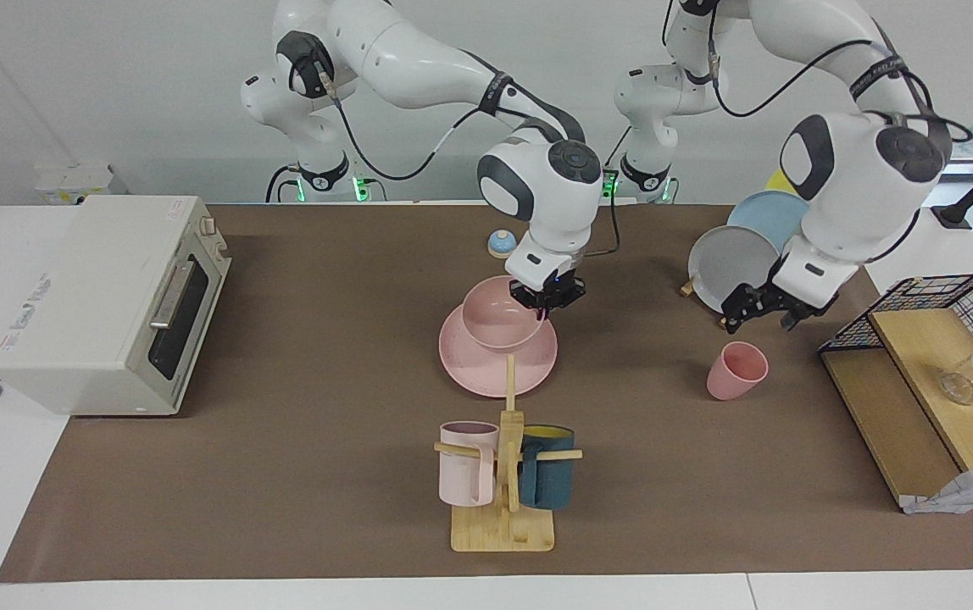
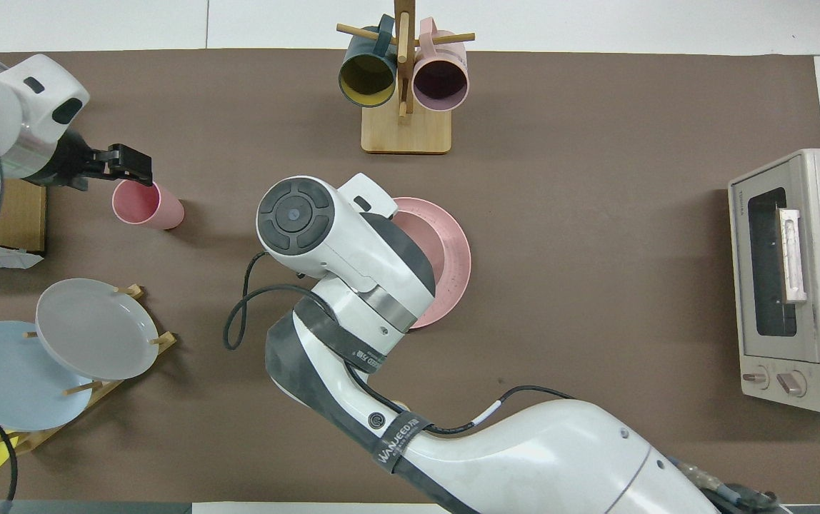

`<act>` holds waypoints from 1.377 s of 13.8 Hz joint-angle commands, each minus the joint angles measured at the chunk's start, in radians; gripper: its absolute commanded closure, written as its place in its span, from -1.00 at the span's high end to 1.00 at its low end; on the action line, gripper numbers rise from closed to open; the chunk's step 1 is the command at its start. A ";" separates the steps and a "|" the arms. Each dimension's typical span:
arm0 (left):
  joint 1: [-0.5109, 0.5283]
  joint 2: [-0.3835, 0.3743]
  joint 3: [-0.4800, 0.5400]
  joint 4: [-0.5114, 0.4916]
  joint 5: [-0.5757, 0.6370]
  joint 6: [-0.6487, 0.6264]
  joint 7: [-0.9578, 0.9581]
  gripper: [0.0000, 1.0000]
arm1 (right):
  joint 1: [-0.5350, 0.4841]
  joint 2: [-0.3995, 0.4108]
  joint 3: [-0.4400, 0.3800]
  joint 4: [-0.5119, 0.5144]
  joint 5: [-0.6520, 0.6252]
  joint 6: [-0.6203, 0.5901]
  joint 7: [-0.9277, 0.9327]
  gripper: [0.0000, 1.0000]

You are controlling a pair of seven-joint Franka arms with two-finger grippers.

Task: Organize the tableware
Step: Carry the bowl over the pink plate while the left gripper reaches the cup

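Observation:
The pink plate [image 1: 486,373] lies flat at the table's middle and shows partly in the overhead view [image 2: 449,250]. The pink bowl [image 1: 495,318] is held tilted just above the plate, its rim toward the robots raised. My right gripper [image 1: 544,307] is shut on that raised rim. My right arm hides part of the bowl in the overhead view. The pink cup [image 1: 736,370] stands upright toward the left arm's end of the table [image 2: 149,205]. My left gripper [image 1: 759,320] is open well above the cup's rim, apart from it [image 2: 140,165].
A wooden mug tree [image 1: 505,474] with a pale pink and a dark teal mug stands farther from the robots than the plate. A rack of grey, blue and yellow plates [image 1: 732,267] and a wooden shelf with a wire basket [image 1: 919,373] stand at the left arm's end. A toaster oven [image 1: 105,301] stands at the right arm's end.

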 commanded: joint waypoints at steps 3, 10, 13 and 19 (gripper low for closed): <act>0.005 0.086 -0.006 0.026 0.002 0.057 -0.024 1.00 | 0.019 0.050 0.004 0.035 -0.088 -0.005 0.050 -1.00; -0.010 0.092 -0.006 -0.031 0.002 0.073 -0.067 1.00 | 0.013 0.027 0.004 -0.032 -0.103 -0.003 0.053 -1.00; -0.012 0.077 -0.006 -0.083 0.002 0.106 -0.067 0.95 | -0.004 0.028 0.005 -0.020 -0.086 -0.015 0.053 -0.57; -0.012 0.072 -0.006 -0.102 0.063 0.106 -0.054 -0.99 | -0.160 -0.146 0.021 -0.017 -0.020 -0.125 -0.089 1.00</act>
